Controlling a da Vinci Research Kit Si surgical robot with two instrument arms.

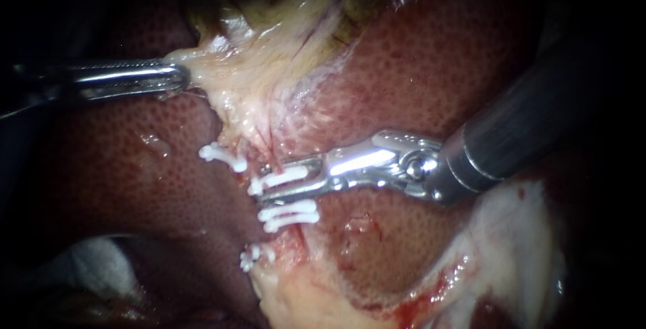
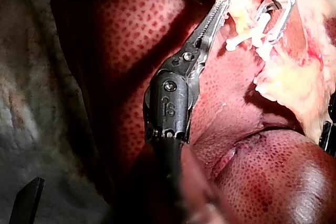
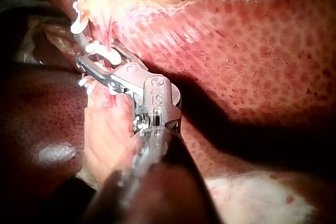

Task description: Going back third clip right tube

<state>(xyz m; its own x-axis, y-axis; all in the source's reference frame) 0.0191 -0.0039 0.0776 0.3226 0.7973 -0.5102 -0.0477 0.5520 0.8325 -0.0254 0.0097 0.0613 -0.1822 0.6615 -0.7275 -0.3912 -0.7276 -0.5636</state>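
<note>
Open: bare liver (image 1: 431, 66) above the shaft of the right instrument (image 1: 264, 183); more at the liver's left edge, below the left instrument (image 1: 182, 77).
Blocked: white clips (image 1: 289, 213) stacked close mid-liver, the right instrument's jaws parted around one.
Barrier: pale tissue (image 1: 262, 66) stretched from the left instrument's clamped jaws across the liver's upper edge.

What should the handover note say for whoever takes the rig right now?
Left instrument: jaws shut on the pale tissue.
Right instrument: jaws open, with a white clip between them.
Other clips: upper clip, lower clip and lowest clip.
Done: the white clip looks seated.
Left: probably back the right instrument straight off without snagging the lower clip.
</note>
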